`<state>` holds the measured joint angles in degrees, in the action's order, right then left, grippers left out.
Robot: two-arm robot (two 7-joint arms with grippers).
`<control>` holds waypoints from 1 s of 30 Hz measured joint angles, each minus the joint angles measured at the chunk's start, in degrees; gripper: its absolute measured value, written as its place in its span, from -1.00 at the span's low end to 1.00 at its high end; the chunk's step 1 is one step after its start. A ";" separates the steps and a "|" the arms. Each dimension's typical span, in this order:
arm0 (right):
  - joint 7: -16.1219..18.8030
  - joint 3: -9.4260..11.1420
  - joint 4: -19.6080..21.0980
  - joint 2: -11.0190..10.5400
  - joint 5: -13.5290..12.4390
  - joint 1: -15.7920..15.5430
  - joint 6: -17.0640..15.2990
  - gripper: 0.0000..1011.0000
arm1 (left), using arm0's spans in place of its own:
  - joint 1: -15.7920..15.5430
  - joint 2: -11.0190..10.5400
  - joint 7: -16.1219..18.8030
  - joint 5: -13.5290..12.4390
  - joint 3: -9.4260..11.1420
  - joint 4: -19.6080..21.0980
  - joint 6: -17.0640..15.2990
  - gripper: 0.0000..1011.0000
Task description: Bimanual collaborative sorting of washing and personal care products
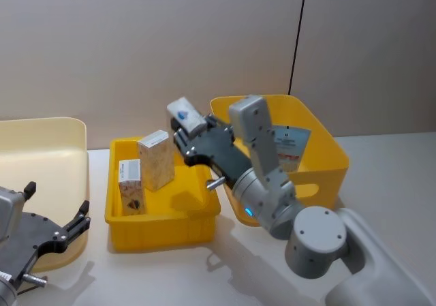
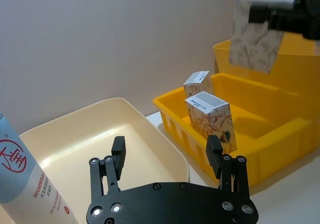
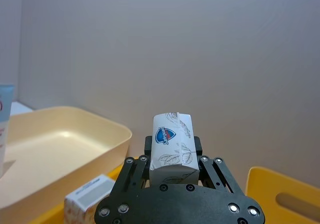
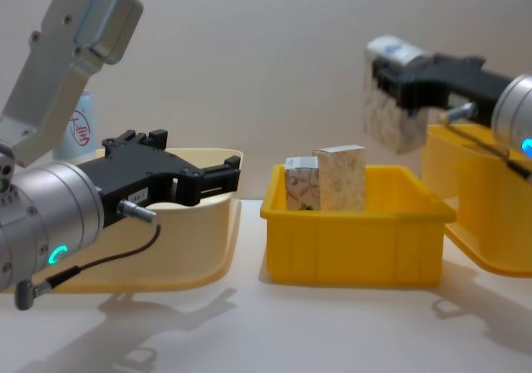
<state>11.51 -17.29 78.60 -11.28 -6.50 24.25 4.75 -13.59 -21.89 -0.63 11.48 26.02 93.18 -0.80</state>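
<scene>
- Head view: the right gripper (image 1: 185,130) is clamping a small beige floral-patterned carton with a blue and red mark (image 1: 186,116) and holding it in the air over the back right corner of the small yellow plastic tray (image 1: 163,219). Two more small beige floral-patterned cartons are standing upright inside that tray, the taller one (image 1: 156,160) toward the back and the shorter one (image 1: 131,187) toward the front left. The large yellow plastic bin (image 1: 325,149) is sitting tilted to the right of the tray, with a pale printed pack (image 1: 293,148) leaning upright inside it. The left gripper (image 1: 57,211) is hanging with its fingers spread and empty at the front edge of the cream plastic bin (image 1: 41,142).
- Left wrist view: the left gripper's fingers (image 2: 118,154) are standing apart, holding nothing, above the cream bin's rim. A tall pale-blue squeeze tube with a red round mark (image 2: 25,176) is standing at the near edge. The two cartons are standing in the tray beyond, with the held carton raised above them.
- Right wrist view: the right gripper's fingers (image 3: 148,145) are pressing on both sides of the held carton.
- Chest view: the held carton is hanging clear above the tray's right end, touching neither the tray nor the two cartons, which are standing just beside each other. The left gripper is hovering level with the cream bin's rim.
</scene>
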 joint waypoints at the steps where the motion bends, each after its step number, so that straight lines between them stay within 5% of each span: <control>1: 0.00 0.23 0.27 -0.05 -0.04 -0.03 0.35 -0.22 | 0.00 0.00 0.00 0.00 0.00 0.00 0.00 0.98; 14: -2.48 5.80 5.96 -1.76 0.29 -1.08 6.64 -0.22 | 0.00 0.00 0.00 0.00 0.00 0.00 0.00 0.98; 30: -8.48 13.64 11.95 -4.09 3.41 -4.01 8.70 -0.22 | 0.00 0.00 0.00 0.00 0.00 0.00 0.00 0.98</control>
<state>3.03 -3.65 90.54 -15.38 -3.09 20.24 13.45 -13.59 -21.90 -0.62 11.48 26.02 93.17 -0.80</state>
